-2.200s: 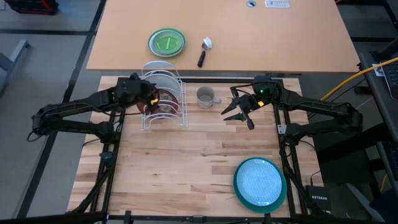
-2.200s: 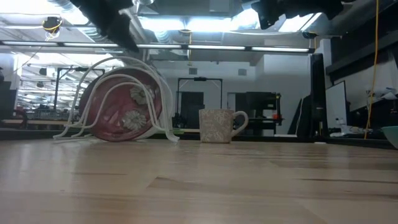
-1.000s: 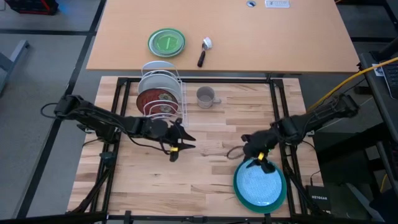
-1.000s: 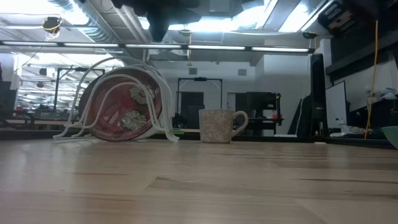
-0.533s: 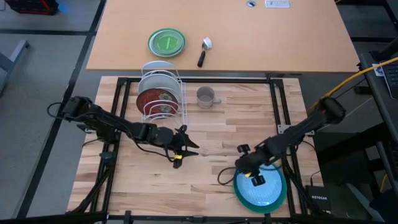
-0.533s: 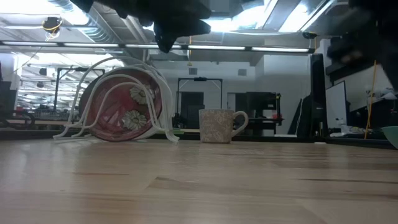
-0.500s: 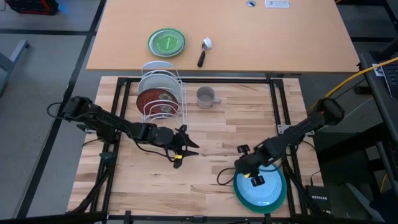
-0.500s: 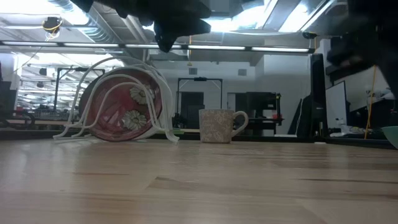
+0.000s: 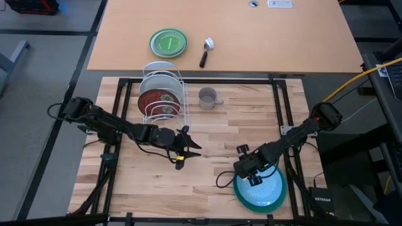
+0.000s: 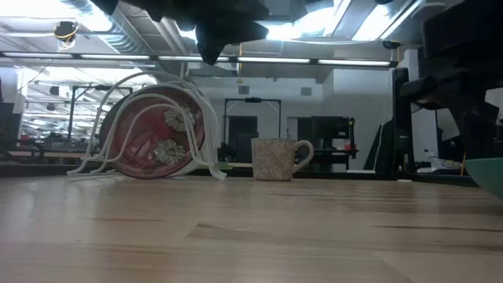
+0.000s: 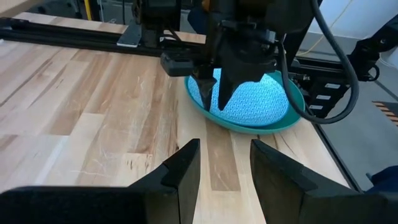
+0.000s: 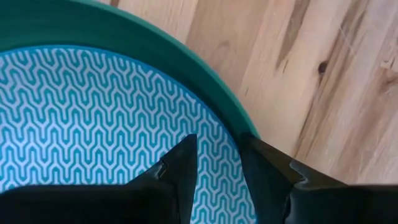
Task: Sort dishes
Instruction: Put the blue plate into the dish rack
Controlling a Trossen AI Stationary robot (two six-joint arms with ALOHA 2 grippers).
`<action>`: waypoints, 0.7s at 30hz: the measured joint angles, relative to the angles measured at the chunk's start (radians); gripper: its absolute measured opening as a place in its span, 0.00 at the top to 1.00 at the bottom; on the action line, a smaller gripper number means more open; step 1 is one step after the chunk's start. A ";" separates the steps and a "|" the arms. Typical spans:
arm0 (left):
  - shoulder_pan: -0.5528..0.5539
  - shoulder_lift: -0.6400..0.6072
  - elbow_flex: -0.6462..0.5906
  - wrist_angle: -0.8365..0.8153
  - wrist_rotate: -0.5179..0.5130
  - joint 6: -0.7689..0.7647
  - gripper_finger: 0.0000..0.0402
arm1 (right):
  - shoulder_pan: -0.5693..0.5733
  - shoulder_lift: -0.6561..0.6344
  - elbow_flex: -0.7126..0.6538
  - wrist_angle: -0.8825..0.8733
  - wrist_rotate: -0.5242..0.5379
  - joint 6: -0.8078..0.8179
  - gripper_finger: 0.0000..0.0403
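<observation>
The teal plate with its zigzag pattern lies flat at the near right of the wooden table. My right gripper stands open over it, pointing steeply down just inside the rim on the plate's left side. My left gripper hovers open over bare wood at mid-table, facing the plate with nothing between its fingers. The dark red patterned plate and a white plate stand on edge in the white wire rack. The grey mug stands upright beside the rack. My right gripper comes at the teal plate from above. Both fingertips are over the patterned inner surface close to the rim. I cannot tell whether they touch it. The plate lies flat on the table.
A bright green plate and a small black-handled tool lie on the tan table beyond. A black frame runs around the wooden top. Bare wood lies between the two grippers and along the near left.
My right gripper has come down and toward the table's near side, tipping to point steeply down over the teal plate's rim. My left gripper has moved toward the near side and to the right and then kept still. Both have stayed open.
</observation>
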 joint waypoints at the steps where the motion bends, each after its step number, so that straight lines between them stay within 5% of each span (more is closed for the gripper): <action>1: 0.000 0.000 0.000 0.002 0.000 0.000 0.68 | 0.000 0.002 0.000 0.001 0.002 -0.002 0.69; 11: 0.000 0.000 0.000 0.000 -0.001 0.000 0.68 | -0.052 0.028 0.000 0.003 0.048 -0.063 0.69; 21: 0.001 0.000 0.000 -0.003 -0.001 0.000 0.68 | -0.262 0.045 0.000 0.038 0.016 -0.272 0.69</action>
